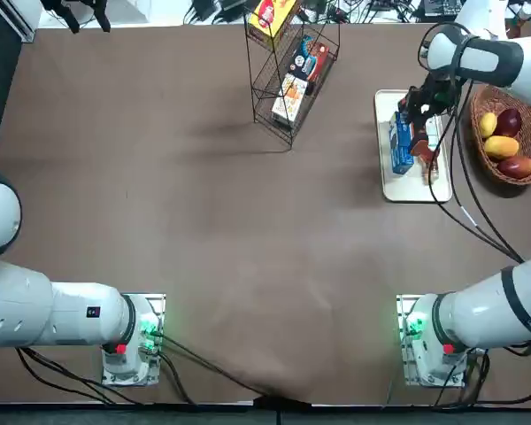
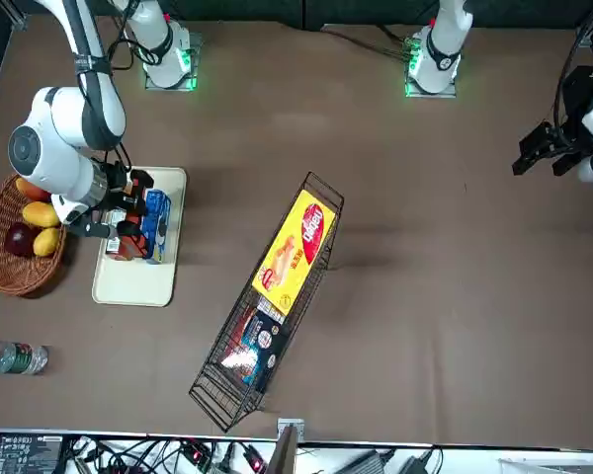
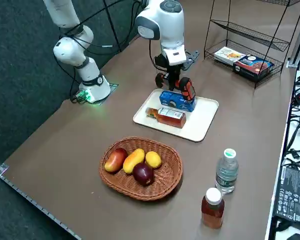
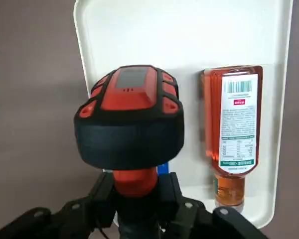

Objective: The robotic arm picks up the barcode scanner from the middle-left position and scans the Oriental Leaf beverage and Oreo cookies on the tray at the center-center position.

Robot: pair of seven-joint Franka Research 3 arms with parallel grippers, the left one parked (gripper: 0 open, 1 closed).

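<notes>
Two goods lie on the white tray (image 3: 202, 120), inside its rim: the blue Oreo packet (image 3: 177, 101) and, beside it, the amber drink bottle (image 4: 236, 119), label up. The right gripper (image 4: 135, 191) has its fingers clamped on the red-and-black scanner (image 4: 132, 119), over the tray. The wicker basket (image 1: 509, 135) crowds one side; bare table stretches towards the wire rack (image 1: 292, 131). The wrist view shows the bottle's barcode plainly but mostly hides the packet, which the right side view reveals

Four fruits (image 3: 133, 160), three bottles (image 3: 171, 117) — one packet (image 3: 177, 101), scanner (image 4: 129, 119), tray (image 3: 202, 117), basket (image 3: 170, 172), rack (image 3: 250, 35).
</notes>
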